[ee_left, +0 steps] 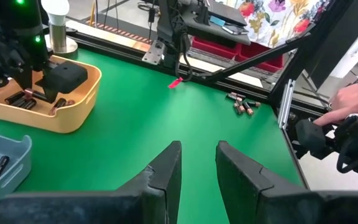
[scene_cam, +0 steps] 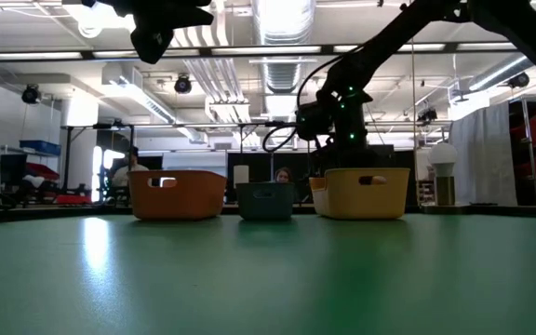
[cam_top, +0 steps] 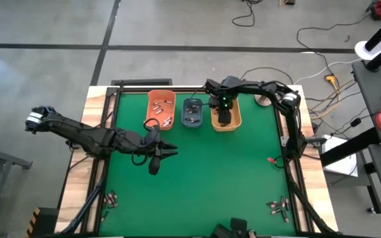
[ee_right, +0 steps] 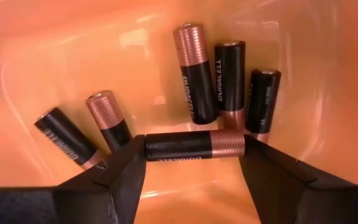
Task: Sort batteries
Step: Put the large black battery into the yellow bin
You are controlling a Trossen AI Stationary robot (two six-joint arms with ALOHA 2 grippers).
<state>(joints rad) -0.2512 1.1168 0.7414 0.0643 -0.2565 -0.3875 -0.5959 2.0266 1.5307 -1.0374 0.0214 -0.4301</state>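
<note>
Three bins stand in a row at the table's far side: an orange bin [cam_top: 161,109], a blue-grey bin [cam_top: 192,113] and a yellow-orange bin [cam_top: 227,119]. My right gripper [ee_right: 194,168] reaches down into the yellow-orange bin, shut on one black-and-copper battery [ee_right: 194,146]. Several more batteries [ee_right: 207,78] lie on that bin's floor. My left gripper [cam_top: 164,153] hovers open over the green mat, in front of the orange bin, with nothing between its fingers [ee_left: 166,171]. Loose batteries lie near the front left corner [cam_top: 111,198] and front right corner [cam_top: 280,208]. My right gripper holds the battery lengthwise between its two fingers, the black end [ee_right: 149,148] against one finger and the copper end [ee_right: 240,143] against the other. The fingers come from above, pointing down into the bin. Whether the battery rests on the bin's floor I cannot tell.
A small red thing [cam_top: 270,159] lies on the mat near the right edge. A round silvery object [cam_top: 263,100] stands at the far right beside the bins. A person's hand [ee_left: 353,102] shows beyond the table's edge in the left wrist view.
</note>
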